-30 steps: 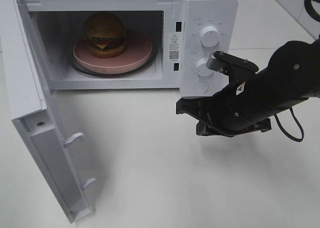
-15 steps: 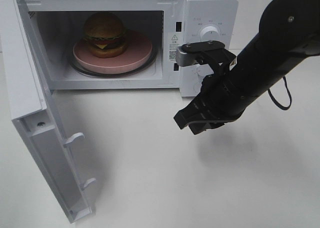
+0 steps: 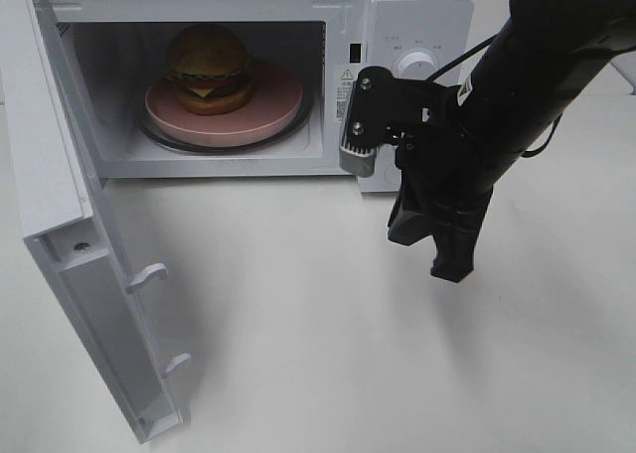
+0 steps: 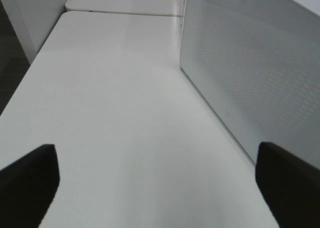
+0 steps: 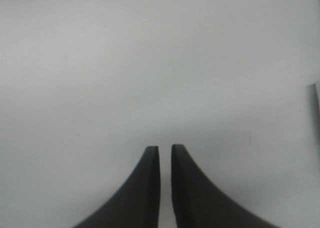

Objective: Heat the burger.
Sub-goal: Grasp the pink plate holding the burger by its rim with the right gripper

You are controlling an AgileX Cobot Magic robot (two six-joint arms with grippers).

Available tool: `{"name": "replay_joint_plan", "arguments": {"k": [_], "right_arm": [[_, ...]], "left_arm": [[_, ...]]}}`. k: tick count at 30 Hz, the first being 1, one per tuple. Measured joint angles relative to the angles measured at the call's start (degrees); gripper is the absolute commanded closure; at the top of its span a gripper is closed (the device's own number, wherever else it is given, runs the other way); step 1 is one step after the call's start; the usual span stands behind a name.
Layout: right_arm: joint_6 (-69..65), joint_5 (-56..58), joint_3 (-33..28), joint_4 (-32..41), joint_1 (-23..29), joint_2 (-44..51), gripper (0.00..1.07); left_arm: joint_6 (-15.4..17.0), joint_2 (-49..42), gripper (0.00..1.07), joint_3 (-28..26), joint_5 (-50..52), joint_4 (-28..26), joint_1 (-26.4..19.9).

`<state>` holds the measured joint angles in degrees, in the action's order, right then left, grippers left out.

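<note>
With the door (image 3: 89, 264) hanging wide off the microwave (image 3: 397, 36), the burger (image 3: 207, 69) sits upright on the pink plate (image 3: 283, 100) inside the cavity, bun up, round, no long axis to speak of. Right gripper (image 3: 447, 259) points down over the table (image 3: 328, 354), jaws nearly together, empty; left gripper (image 4: 155, 183) is spread wide, empty too. The risk: a clumsy swing at that door could shove the whole microwave or leave it unlatched.

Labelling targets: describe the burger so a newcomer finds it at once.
Find the white microwave at the back of the table, its door swung open. Inside, a pink plate sits on the turntable. The burger is on it: brown bun, the only food there.
</note>
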<state>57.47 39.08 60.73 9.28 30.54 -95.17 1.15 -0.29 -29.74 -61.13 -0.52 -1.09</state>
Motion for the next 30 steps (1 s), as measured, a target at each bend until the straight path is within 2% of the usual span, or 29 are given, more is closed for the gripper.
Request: {"name": "replay_joint_plan", "arguments": {"k": [4, 6, 9, 11, 12, 14, 15, 17, 20, 22, 30], "right_arm": [[8.02, -0.46, 0.0, -4.01, 0.0, 0.0, 0.9], [9.63, -2.46, 0.0, -7.22, 0.0, 0.0, 0.72], [9.74, -3.5, 0.0, -8.25, 0.0, 0.0, 0.67], [9.8, -7.79, 0.0, -12.03, 0.86, 0.0, 0.46], [9.8, -7.79, 0.0, -12.03, 0.86, 0.0, 0.46], [8.02, -11.69, 0.0, -14.73, 2.12, 0.0, 0.31], [8.02, -11.69, 0.0, -14.73, 2.12, 0.0, 0.31], [4.64, -14.61, 0.52, -17.93, 3.38, -0.4, 0.24], [3.44, -15.24, 1.03, -19.02, 3.84, -0.86, 0.22], [-1.95, -16.56, 4.18, -23.43, 5.79, -3.61, 0.22], [-6.19, -17.93, 10.77, -28.99, 8.59, -9.57, 0.23]], "left_arm": [[0.0, 0.0, 0.07, 0.0, 0.0, 0.0, 0.0], [0.0, 0.0, 0.07, 0.0, 0.0, 0.0, 0.0], [0.0, 0.0, 0.07, 0.0, 0.0, 0.0, 0.0], [0.0, 0.0, 0.07, 0.0, 0.0, 0.0, 0.0], [0.0, 0.0, 0.07, 0.0, 0.0, 0.0, 0.0], [0.0, 0.0, 0.07, 0.0, 0.0, 0.0, 0.0], [0.0, 0.0, 0.07, 0.0, 0.0, 0.0, 0.0], [0.0, 0.0, 0.07, 0.0, 0.0, 0.0, 0.0], [0.0, 0.0, 0.07, 0.0, 0.0, 0.0, 0.0], [0.0, 0.0, 0.07, 0.0, 0.0, 0.0, 0.0], [0.0, 0.0, 0.07, 0.0, 0.0, 0.0, 0.0]]}}
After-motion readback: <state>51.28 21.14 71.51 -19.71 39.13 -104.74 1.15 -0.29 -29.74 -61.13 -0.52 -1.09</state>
